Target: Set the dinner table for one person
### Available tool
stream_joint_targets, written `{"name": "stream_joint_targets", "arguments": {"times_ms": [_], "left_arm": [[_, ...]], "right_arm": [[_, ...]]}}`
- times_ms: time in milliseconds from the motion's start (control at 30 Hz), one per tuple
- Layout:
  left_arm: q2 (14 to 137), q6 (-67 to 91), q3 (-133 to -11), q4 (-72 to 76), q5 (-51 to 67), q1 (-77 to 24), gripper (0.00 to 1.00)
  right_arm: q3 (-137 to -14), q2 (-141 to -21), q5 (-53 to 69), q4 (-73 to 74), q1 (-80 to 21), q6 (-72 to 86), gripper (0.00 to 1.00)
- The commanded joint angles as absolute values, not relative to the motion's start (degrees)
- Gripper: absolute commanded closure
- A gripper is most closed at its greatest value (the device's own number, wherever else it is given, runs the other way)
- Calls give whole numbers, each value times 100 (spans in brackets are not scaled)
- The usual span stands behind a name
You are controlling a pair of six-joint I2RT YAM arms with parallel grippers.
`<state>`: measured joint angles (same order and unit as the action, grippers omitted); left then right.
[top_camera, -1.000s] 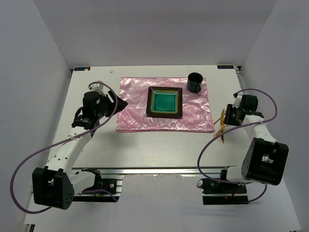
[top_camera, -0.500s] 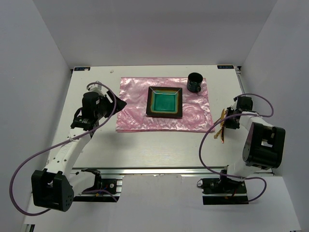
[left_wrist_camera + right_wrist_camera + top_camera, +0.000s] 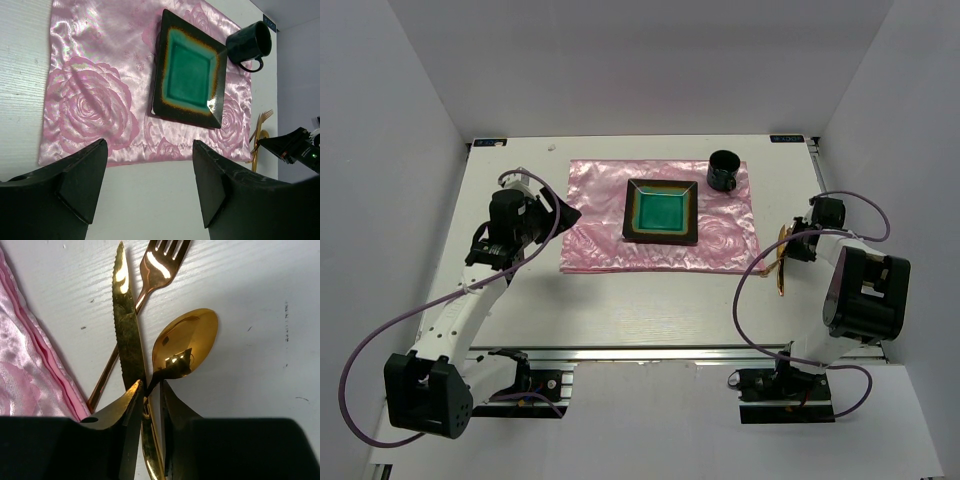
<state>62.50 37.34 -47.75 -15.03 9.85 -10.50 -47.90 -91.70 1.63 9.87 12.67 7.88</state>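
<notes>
White walls (image 3: 650,70) close in the scene at the back and on both sides. The dinner table (image 3: 620,310), a flat white top with a metal rail (image 3: 650,352) along its near edge, fills the floor of this box. On its far middle lies a shiny pink placemat (image 3: 590,240) woven with roses. A square dark plate (image 3: 661,211) with a teal centre sits flat on the mat, and a dark mug (image 3: 724,170) stands at the mat's far right corner.

The left gripper (image 3: 150,185) hangs above the table just left of the mat, its fingers (image 3: 80,180) spread wide with nothing between them.

On bare table right of the mat lie a gold knife (image 3: 125,320), fork (image 3: 160,265) and spoon (image 3: 185,340), fanned and overlapping. The right gripper (image 3: 150,387) is over them, fingers (image 3: 172,415) drawn nearly together on a gold handle (image 3: 148,440); whether it belongs to the knife or the spoon I cannot tell.

Since a second ago the right arm's elbow has swung up and inward. The mat, plate, mug, knife and fork lie as before, the spoon has moved a little, and the left arm has hardly shifted.
</notes>
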Motion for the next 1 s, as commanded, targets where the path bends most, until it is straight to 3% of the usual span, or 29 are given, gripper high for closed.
{"name": "stream_joint_targets", "arguments": {"times_ms": [0,133,267,400,733,967], "left_arm": [[6100,3744,-4975,-1512,958,-1063,22],[6100,3744,-4966,-1529,976,-1055,22],[6100,3788,-4931,-1485,1002,-1055,22],[6108,3806,-4975,-1512,1011,-1063,22],[6029,3929,-4913,-1450,1037,-1063,21],[5827,4017,-4720,-1125,1239,-1063,21]], "right_arm": [[-4781,-9387,-53,1072,1450,896,76],[-4816,-9334,263,1055,1582,1002,80],[-4834,-9343,439,1046,1670,1116,66],[-4878,-9466,475,993,1679,1195,68],[-4922,-9554,509,1020,1845,1187,91],[-4816,-8888,1150,861,2153,889,100]]}}
